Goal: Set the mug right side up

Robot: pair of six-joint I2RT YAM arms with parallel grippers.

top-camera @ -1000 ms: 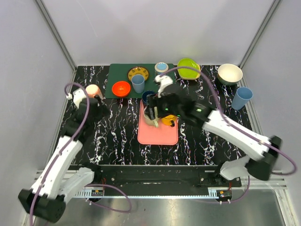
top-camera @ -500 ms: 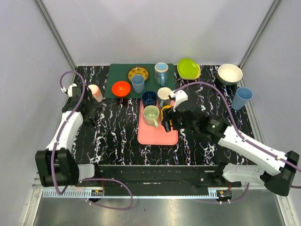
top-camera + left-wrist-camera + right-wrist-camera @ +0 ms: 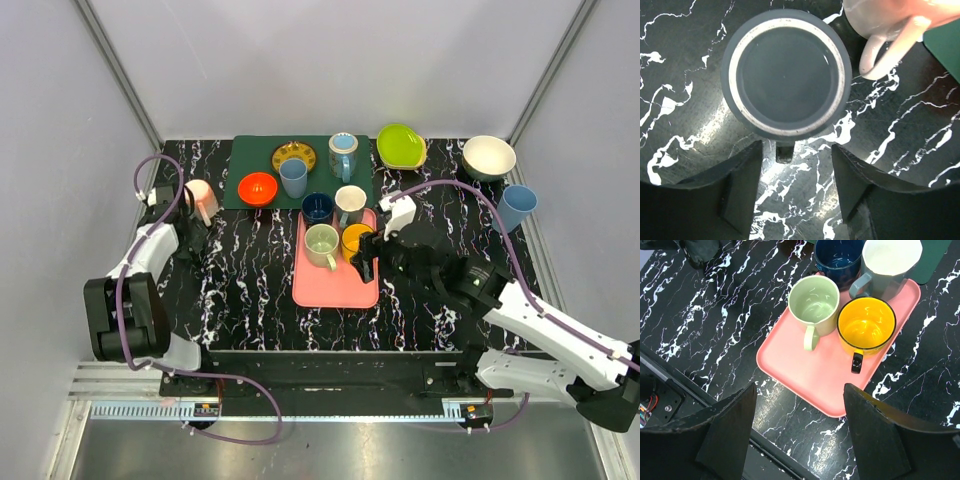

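A dark grey mug (image 3: 785, 80) stands upside down on the black marble table, its ringed base facing up. Its short handle (image 3: 784, 152) points toward my left gripper (image 3: 796, 150), which is open, with the handle lying just between the fingertips. In the top view my left gripper (image 3: 188, 222) covers this mug at the table's far left. A pink mug (image 3: 890, 20) stands right beside it, and shows in the top view (image 3: 200, 198). My right gripper (image 3: 800, 387) is open and empty, above the right edge of the pink tray (image 3: 810, 380).
The pink tray (image 3: 335, 285) holds a green mug (image 3: 321, 243) and a yellow mug (image 3: 356, 240); a grey mug (image 3: 350, 203) and a navy mug (image 3: 317, 207) stand at its far end. A green mat (image 3: 240, 150) carries an orange bowl (image 3: 258, 187), cups and a plate. Bowls and a blue cup (image 3: 514, 208) stand at the back right.
My right gripper has drawn back from the tray's mugs toward the near right, empty. My left gripper has come down over the dark mug beside the pink one.
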